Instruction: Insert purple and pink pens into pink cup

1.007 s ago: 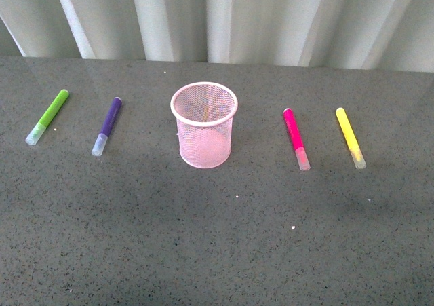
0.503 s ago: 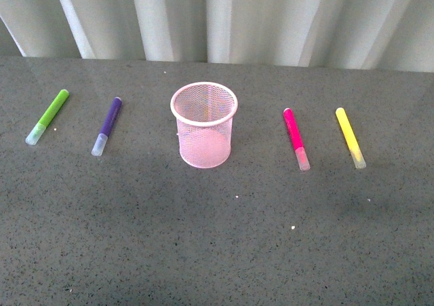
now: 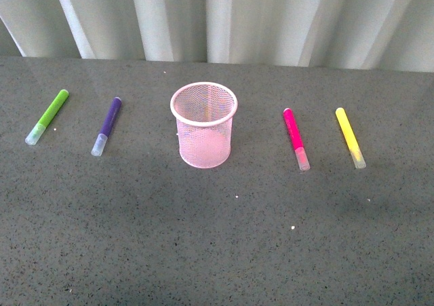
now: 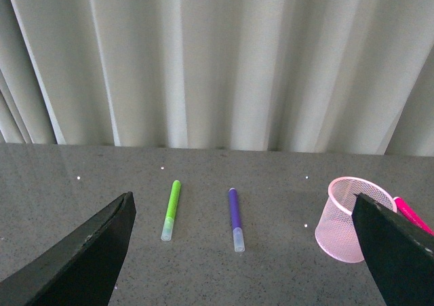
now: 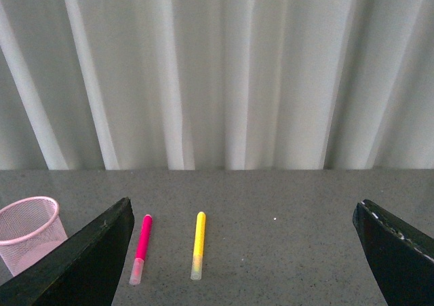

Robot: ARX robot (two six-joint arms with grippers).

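Front view is showing nothing moving over the last second: every item is lying exactly where it was, and neither of my arms is entering this picture yet.

The pink cup (image 3: pixel 203 143) is standing upright mid-table and looks empty through the mesh. The purple pen (image 3: pixel 108 124) is lying flat well to its left, pale cap pointing toward the near edge. Further left is the lime-green marker (image 3: pixel 49 116), which I am ignoring. The pink pen (image 3: pixel 296 138) is lying flat well to the cup's right, cap near, with the yellow marker (image 3: pixel 350 136) just beyond it on the right.

Wrist views are telling me more. My left gripper (image 4: pixel 241 204) is hanging above the table (image 3: pixel 217 252) with its jaws spread wide and nothing between them, pointing nearly level toward the curtain, with the purple pen on the table ahead. My right gripper (image 5: pixel 245 202) is likewise spread and empty, facing the pink pen.

So the task is sitting at its start: both pens are out of the cup, untouched. I am judging the first reach is next, each arm taking the pen on its own side.
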